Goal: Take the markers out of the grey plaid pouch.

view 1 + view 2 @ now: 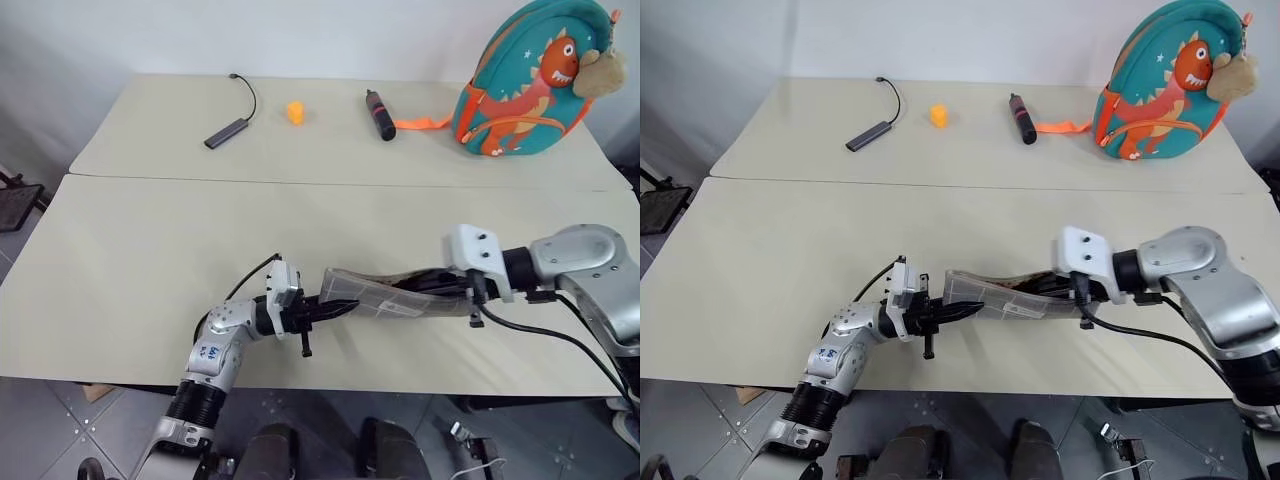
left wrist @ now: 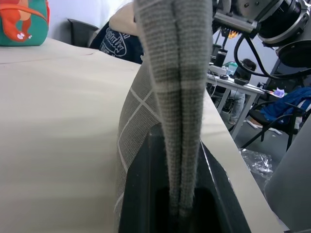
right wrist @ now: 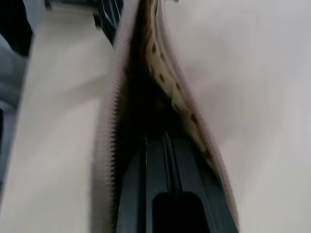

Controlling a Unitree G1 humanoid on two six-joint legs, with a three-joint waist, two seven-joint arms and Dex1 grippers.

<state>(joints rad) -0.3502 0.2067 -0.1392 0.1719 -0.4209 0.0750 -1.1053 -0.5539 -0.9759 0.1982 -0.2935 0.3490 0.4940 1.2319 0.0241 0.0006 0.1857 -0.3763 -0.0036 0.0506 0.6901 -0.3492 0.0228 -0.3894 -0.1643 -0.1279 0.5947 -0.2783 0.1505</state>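
The grey plaid pouch (image 1: 385, 296) was stretched between both robot hands above the near worktop (image 1: 150, 270), w/ its long side running left-right. The left hand (image 1: 335, 311) was clamped shut on the pouch's left end; the left wrist view showed the plaid fabric pinched flat between its two black fingers (image 2: 146, 194). The right hand (image 1: 1045, 288) pointed leftward & down into the pouch's open right end, fingers pressed together inside the mouth; whether they gripped anything in there couldn't be told. The right wrist view looked along those fingers into the gap, w/ zipper teeth on one side & speckled tan lining (image 3: 180, 104) on the other. The markers were out of sight, the interior too dark to make out.

On the far worktop (image 1: 150, 120), well apart from the pouch: a grey adapter w/ black cable (image 1: 228, 130), a small orange block (image 1: 295, 112), a black cylinder (image 1: 379, 114) w/ an orange strap (image 1: 420, 124), & a teal dinosaur backpack (image 1: 530, 85) standing upright at the right end.
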